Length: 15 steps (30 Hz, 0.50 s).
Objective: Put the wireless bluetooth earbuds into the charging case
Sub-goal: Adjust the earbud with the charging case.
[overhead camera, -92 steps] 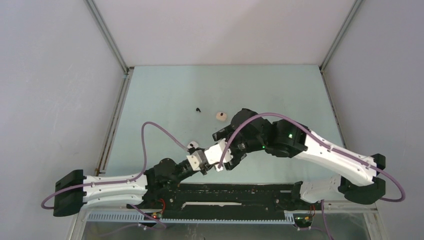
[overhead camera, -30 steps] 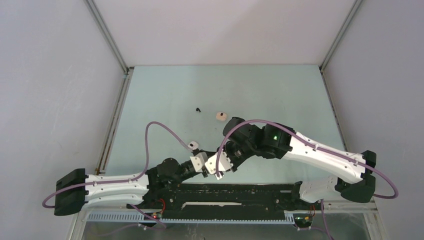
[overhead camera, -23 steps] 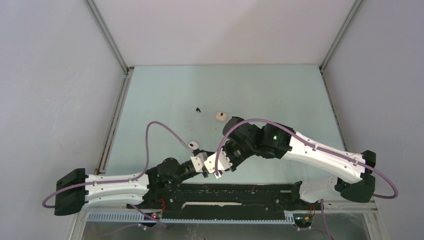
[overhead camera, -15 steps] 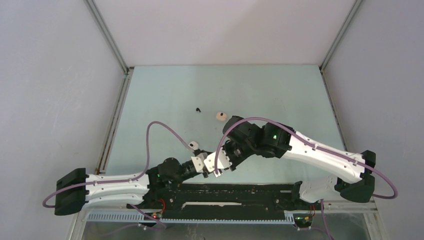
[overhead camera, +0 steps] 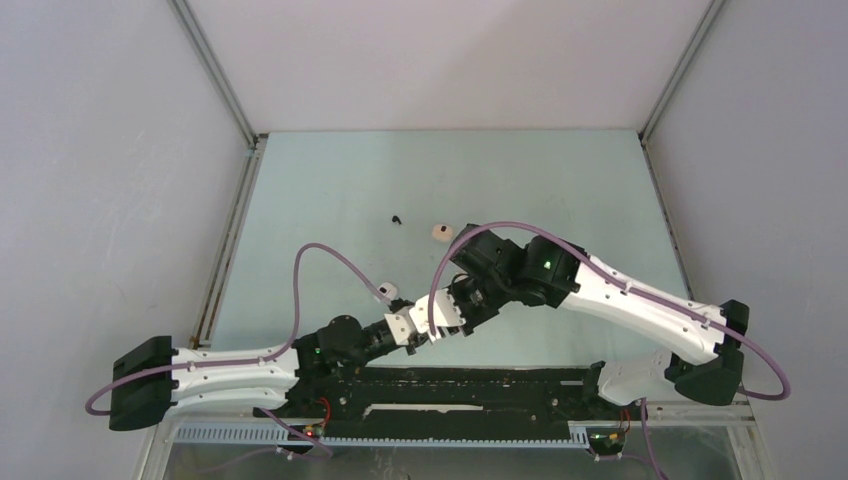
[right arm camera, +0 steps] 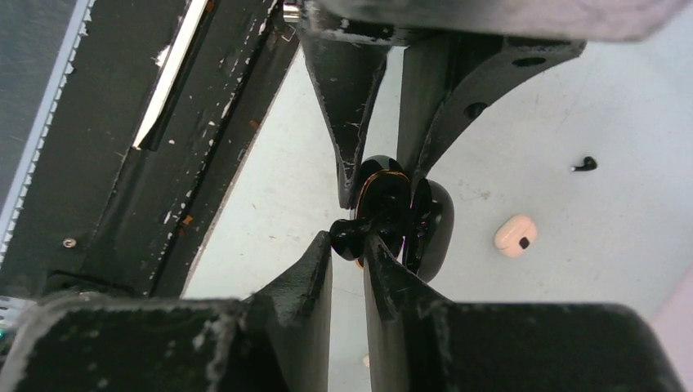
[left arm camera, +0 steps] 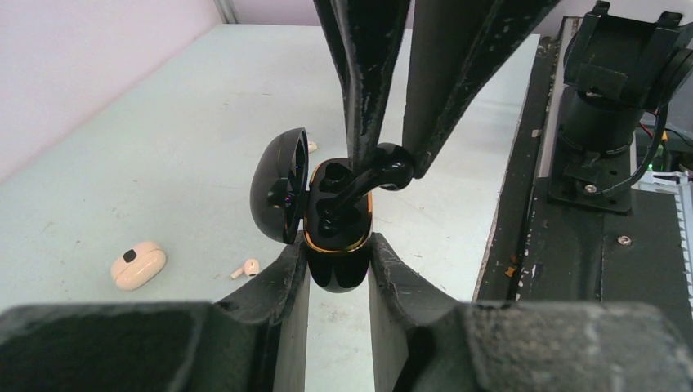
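The charging case [left arm camera: 337, 245] is a glossy black pebble with a thin gold rim around its mouth. It stands upright above the bench [left arm camera: 163, 147], and its rounded lid is swung open to the left in the left wrist view. The left end effector [left arm camera: 337, 253] is clamped on the case's lower body, one matte, scuffed black finger on each side.

The right end effector [left arm camera: 391, 163] comes down from above, and its two tapered, scratched fingers are pinched together on a black earbud [left arm camera: 384, 167]. The earbud is shiny, with a round bulbous head and a thin stem. The head sits between the fingertips just above the gold rim. The long axis slants, with the stem pointing down and to the left into the open mouth of the case. How deep the stem reaches cannot be told. In the right wrist view the same earbud shows as a small dark knob pressed against the rim, with the case seen edge-on behind it.

The bench is a smooth, pale green, matte sheet. A cream case [left arm camera: 137, 265], oval with a dark dot, lies on it to the left of the held case, and a white earbud [left arm camera: 245, 267] lies just beside it. A pinkish case [right arm camera: 516, 235] lies farther off, with a loose black earbud [right arm camera: 583, 165] near it, both well apart from the arms.
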### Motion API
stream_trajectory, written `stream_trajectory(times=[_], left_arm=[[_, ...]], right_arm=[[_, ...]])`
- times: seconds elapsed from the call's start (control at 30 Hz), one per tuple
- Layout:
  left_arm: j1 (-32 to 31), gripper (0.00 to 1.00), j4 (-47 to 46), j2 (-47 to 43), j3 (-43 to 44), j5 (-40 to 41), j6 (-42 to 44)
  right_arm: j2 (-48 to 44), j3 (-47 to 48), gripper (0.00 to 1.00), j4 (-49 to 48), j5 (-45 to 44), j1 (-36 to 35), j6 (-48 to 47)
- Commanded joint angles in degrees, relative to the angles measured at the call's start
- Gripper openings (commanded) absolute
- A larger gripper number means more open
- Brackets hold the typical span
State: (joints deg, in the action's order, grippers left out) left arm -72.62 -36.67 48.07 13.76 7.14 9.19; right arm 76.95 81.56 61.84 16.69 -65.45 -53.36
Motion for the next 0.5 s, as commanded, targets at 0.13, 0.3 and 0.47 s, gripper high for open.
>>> stream_trajectory(times=[0.13, 0.3, 0.47], left_arm=[[-0.33, 0.05, -1.29, 0.8, 2.79, 1.49, 3.0], [-0.33, 0.05, -1.3, 1.34, 3.01, 0.99, 3.14], [-0.33, 0.05, -1.43, 1.67, 3.07, 1.04, 3.05]], right_arm=[[2.78, 5.33, 0.07, 3.01, 7.12, 3.03, 3.85], [3.85, 5.95, 0.07, 3.6, 8.21, 3.22, 3.97], [4.73, 6.49, 0.07, 4.27, 9.38, 3.22, 3.97]])
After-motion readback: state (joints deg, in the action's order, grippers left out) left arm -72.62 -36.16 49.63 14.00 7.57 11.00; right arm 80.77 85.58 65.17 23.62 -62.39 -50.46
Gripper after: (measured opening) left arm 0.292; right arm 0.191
